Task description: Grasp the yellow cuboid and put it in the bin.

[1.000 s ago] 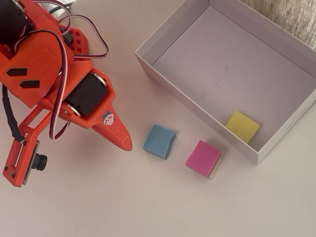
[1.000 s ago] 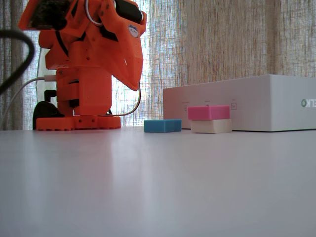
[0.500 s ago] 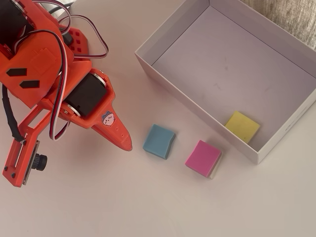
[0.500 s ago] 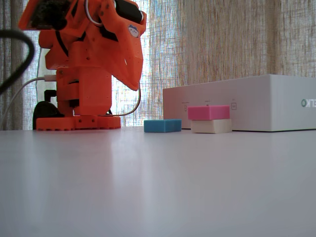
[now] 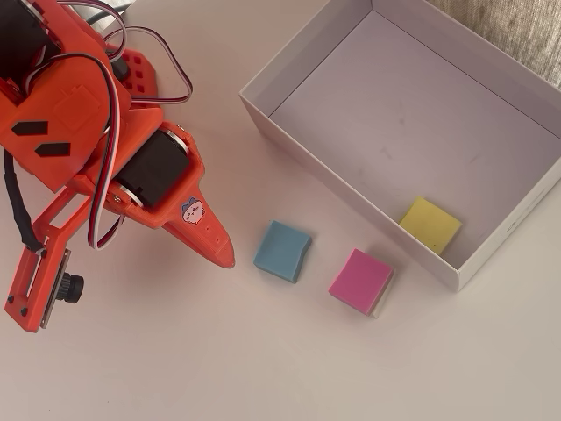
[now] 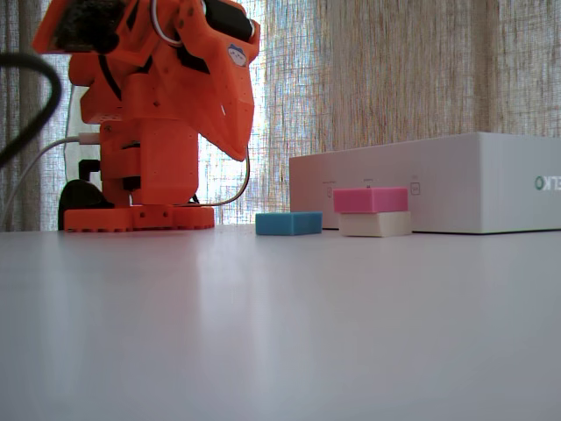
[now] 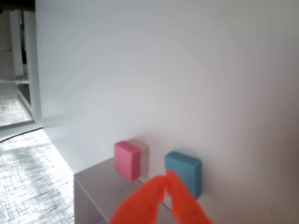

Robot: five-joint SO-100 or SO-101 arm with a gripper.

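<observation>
The yellow cuboid [image 5: 431,224] lies flat on the floor of the bin [image 5: 289,140], in its lower right corner in the overhead view. It is hidden in the fixed view and the wrist view. The bin also shows in the fixed view [image 6: 456,184] as a white box. My orange gripper [image 5: 226,254] is shut and empty, with its tip pointing at the table left of the blue block [image 5: 283,251]. In the fixed view the gripper [image 6: 241,153] hangs well above the table. In the wrist view the shut fingertips [image 7: 165,176] point between the pink and blue blocks.
The blue block [image 6: 288,224] lies on the table outside the bin. The pink block [image 5: 360,281] sits on top of a white block [image 6: 375,224] next to the bin's near wall. The arm's base [image 6: 140,215] stands at the left. A curtain hangs behind.
</observation>
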